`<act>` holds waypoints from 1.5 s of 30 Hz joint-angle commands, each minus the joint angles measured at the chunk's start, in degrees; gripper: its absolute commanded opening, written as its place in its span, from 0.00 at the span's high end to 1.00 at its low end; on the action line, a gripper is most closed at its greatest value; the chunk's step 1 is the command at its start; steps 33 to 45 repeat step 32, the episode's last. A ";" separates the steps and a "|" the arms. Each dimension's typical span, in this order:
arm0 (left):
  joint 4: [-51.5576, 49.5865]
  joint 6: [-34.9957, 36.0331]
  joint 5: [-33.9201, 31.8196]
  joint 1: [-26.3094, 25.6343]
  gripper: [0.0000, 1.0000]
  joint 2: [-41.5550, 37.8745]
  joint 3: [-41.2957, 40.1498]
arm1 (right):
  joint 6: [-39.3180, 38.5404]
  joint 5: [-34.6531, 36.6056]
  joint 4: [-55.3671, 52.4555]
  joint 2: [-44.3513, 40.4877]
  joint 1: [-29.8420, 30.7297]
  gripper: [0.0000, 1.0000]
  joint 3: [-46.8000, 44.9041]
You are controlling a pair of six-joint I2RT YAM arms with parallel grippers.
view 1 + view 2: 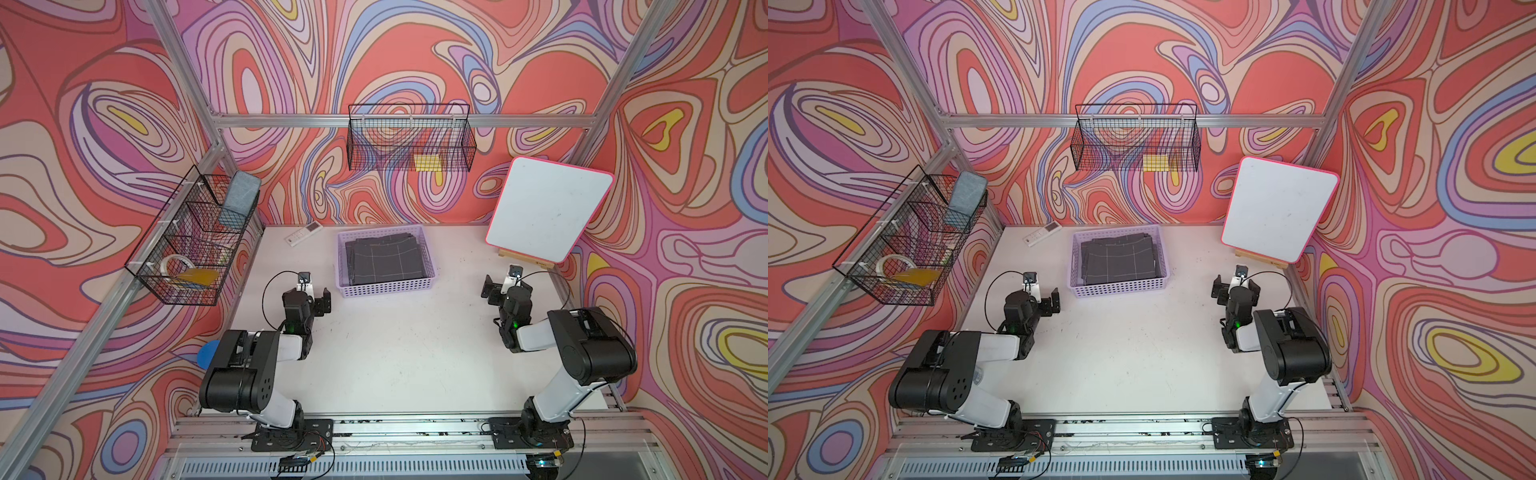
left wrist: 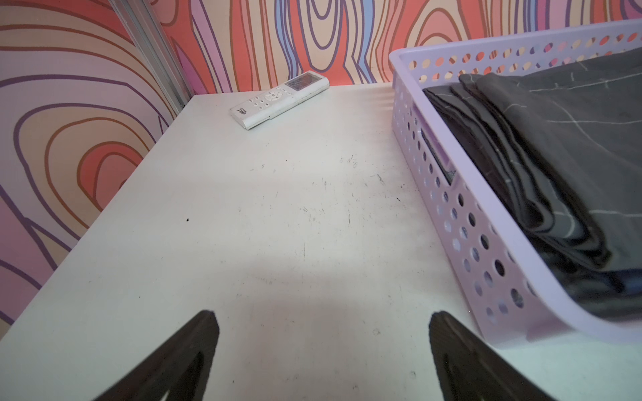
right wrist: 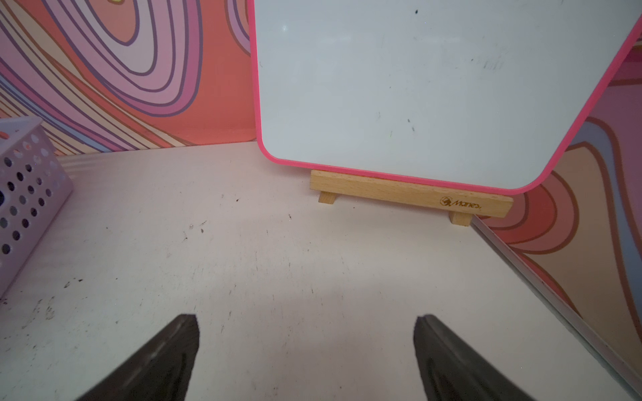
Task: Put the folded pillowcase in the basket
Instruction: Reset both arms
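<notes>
The lilac perforated basket [image 1: 388, 287] [image 1: 1119, 287] stands at the back middle of the white table. In it lies the folded pillowcase [image 1: 384, 259] [image 1: 1120, 259], dark grey with thin white grid lines; it lies flat and nothing touches it. In the left wrist view the basket's wall [image 2: 486, 215] and the pillowcase's stacked folds [image 2: 556, 145] show close by. My left gripper [image 1: 312, 297] [image 2: 323, 319] is open over bare table, just off the basket's front left corner. My right gripper [image 1: 508, 284] [image 3: 305, 321] is open and empty too, to the basket's right, facing the whiteboard.
A white remote control [image 1: 300, 234] [image 2: 279, 99] lies at the back left of the table. A pink-rimmed whiteboard [image 1: 548, 208] [image 3: 434, 86] leans on a wooden stand at the back right. Black wire baskets [image 1: 409, 139] [image 1: 191, 237] hang on the walls.
</notes>
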 commanded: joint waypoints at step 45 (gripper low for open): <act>0.72 -0.35 1.22 0.36 0.01 -0.24 -0.32 | 0.51 -0.35 -0.13 0.18 -0.27 0.02 0.84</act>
